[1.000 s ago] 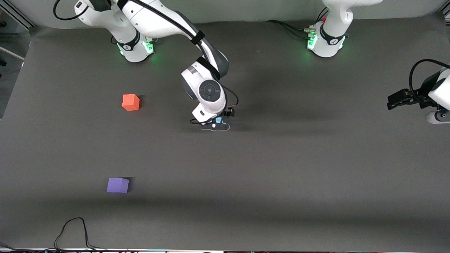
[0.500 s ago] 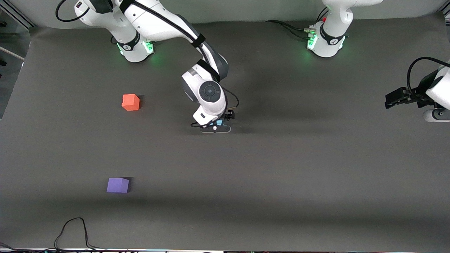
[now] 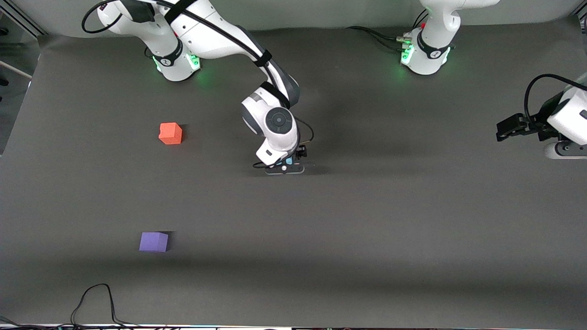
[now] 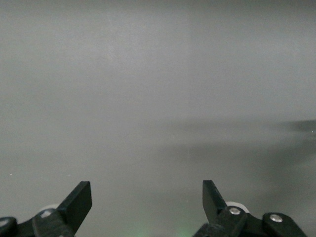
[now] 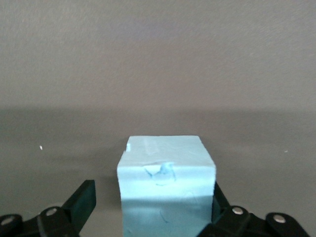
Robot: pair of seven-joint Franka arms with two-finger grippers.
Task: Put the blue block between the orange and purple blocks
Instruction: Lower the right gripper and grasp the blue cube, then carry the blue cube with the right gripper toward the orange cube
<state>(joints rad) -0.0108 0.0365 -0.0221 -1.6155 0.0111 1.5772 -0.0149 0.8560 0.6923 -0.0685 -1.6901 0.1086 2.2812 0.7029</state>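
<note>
1 blue block [image 5: 165, 190] between right claw [image 5: 153, 207] fingers, not gripped.

No text, label, brand, number or sign can be read on anything here.

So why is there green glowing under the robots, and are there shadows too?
Front view: green lights glow at each arm's base, tinting the mat; soft dark bands of shadow cross it. Right wrist view: the blue block is sharp and unevenly lit. Left wrist view: bare, hazy mat with faint shadow streaks.
</note>
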